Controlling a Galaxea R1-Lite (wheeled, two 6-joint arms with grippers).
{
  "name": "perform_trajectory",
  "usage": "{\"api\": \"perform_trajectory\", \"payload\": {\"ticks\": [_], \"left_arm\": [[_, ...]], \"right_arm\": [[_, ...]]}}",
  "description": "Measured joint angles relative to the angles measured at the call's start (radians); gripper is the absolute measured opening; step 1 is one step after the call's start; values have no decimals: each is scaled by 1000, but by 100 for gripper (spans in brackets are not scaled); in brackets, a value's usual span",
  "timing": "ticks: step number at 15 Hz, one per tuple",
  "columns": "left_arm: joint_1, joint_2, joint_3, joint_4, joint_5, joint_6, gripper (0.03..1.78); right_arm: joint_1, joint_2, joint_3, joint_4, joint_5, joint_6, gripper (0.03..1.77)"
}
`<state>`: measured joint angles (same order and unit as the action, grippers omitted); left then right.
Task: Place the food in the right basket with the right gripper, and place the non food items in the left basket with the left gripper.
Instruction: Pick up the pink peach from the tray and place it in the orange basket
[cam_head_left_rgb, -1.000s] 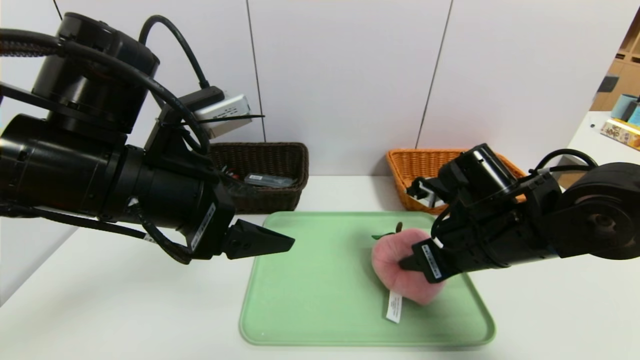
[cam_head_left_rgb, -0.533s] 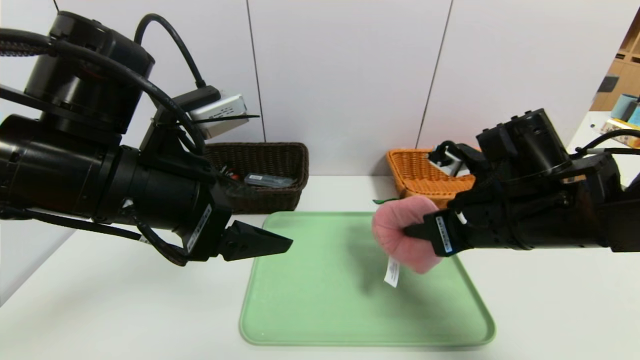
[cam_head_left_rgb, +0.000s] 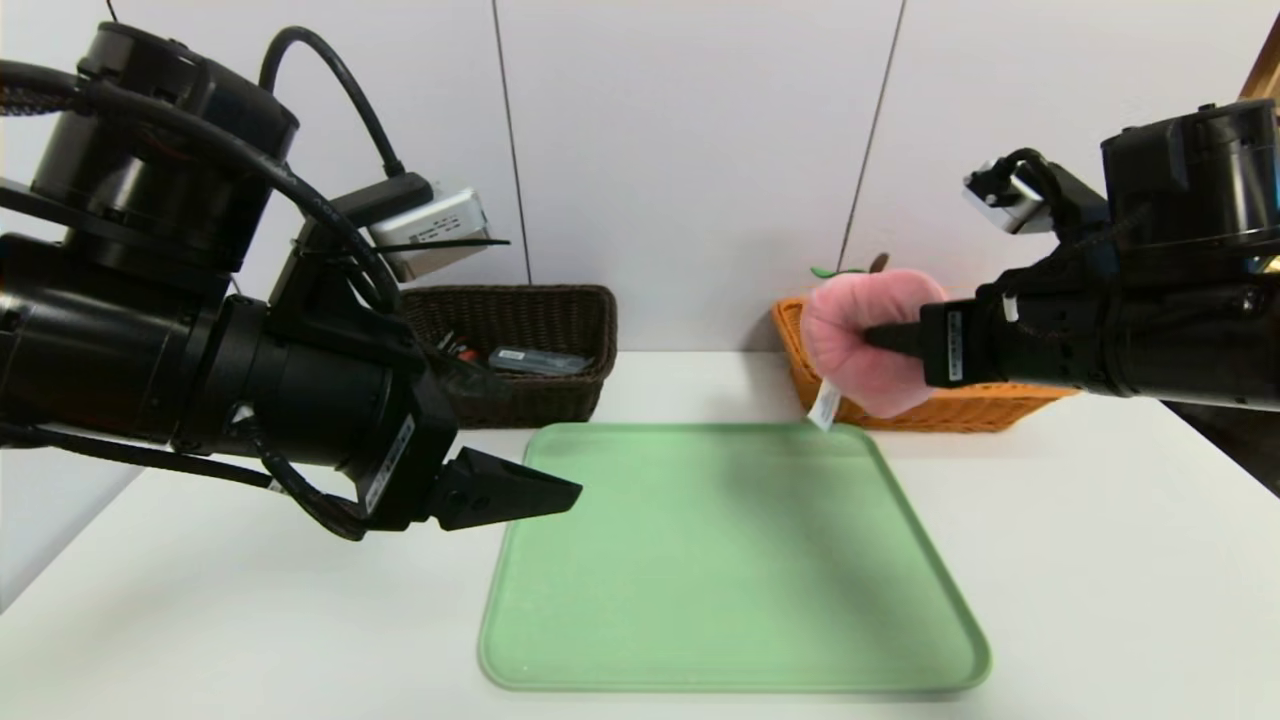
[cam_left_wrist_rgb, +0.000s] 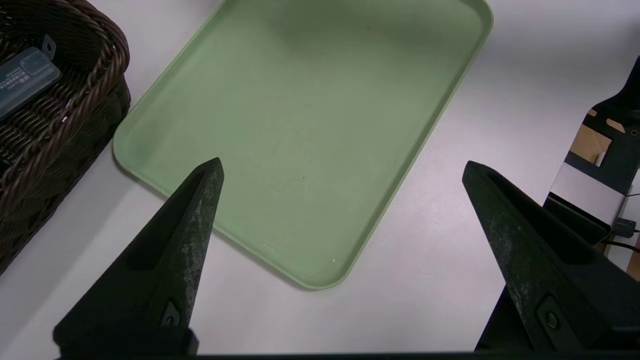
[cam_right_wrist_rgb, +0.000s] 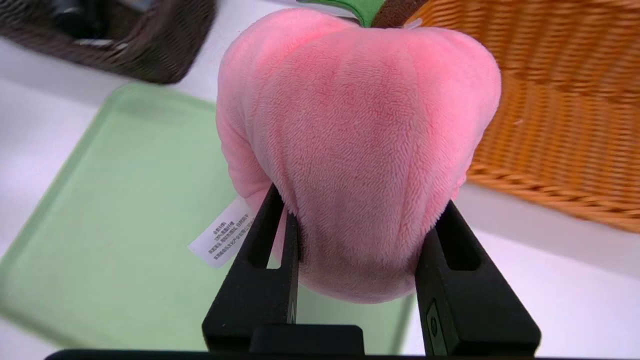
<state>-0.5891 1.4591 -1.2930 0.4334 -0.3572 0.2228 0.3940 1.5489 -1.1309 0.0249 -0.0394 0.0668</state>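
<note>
right gripper (cam_head_left_rgb: 880, 338) clamped on plush peach (cam_head_left_rgb: 865, 335) — raised, near-level, left gripper (cam_left_wrist_rgb: 342, 170) spread wide

Pink plush peach (cam_right_wrist_rgb: 357, 150) clamped in right claw (cam_right_wrist_rgb: 357, 205), seemingly above green tray (cam_right_wrist_rgb: 115, 210).

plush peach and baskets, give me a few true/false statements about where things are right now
1. The right gripper is shut on the plush peach. True.
2. The plush peach lies on the green tray. False: it is held in the air, near the orange basket.
3. The left gripper is open and holds nothing. True.
4. The brown basket has nothing in it. False: a grey case lies inside.
5. The peach's white tag hangs loose. True.
</note>
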Motion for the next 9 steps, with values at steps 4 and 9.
{"api": "perform_trajectory", "payload": {"ticks": [4, 9], "left_arm": [[0, 1, 10, -5, 0, 0, 169], [0, 11, 10, -8, -1, 0, 169]], "right_arm": [[-91, 64, -59, -62, -24, -24, 64], [-210, 188, -71, -250, -30, -104, 64]]}}
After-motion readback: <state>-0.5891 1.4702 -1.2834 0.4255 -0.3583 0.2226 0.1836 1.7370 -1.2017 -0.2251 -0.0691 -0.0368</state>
